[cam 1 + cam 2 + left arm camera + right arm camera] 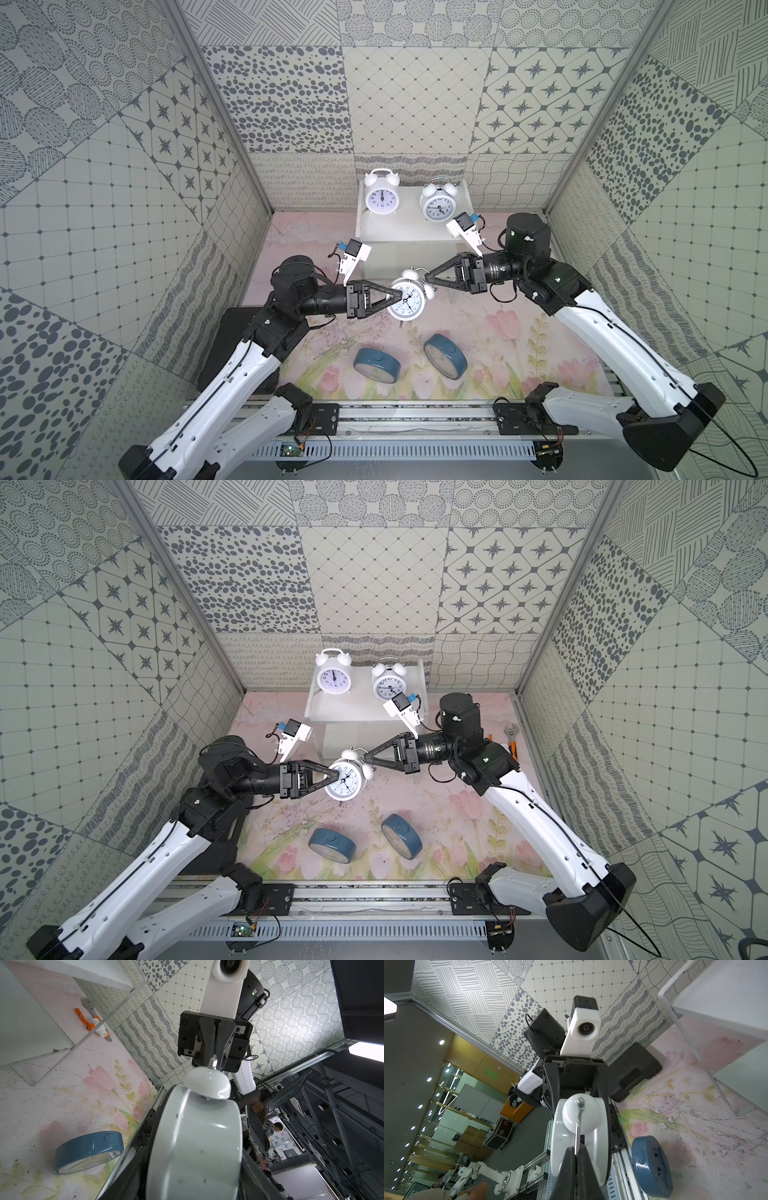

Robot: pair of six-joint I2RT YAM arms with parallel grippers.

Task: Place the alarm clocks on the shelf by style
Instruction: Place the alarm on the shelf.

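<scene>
Above the floral table (478, 345), we hold one white clock (411, 309) with both arms. Our right gripper (424, 277) pinches its handle (578, 1124); our left gripper (400, 295) clamps its body.

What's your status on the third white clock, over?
Right end effector shut on handle of held white clock; left end effector clamped across its body. Two white clocks on shelf top; both blue clocks on table. Path to shelf looks clear.

place: robotics lab | evidence: patterned booth walls (415, 104), aluminium mounting rail (415, 415), spare robot arm (477, 1169) outside
</scene>
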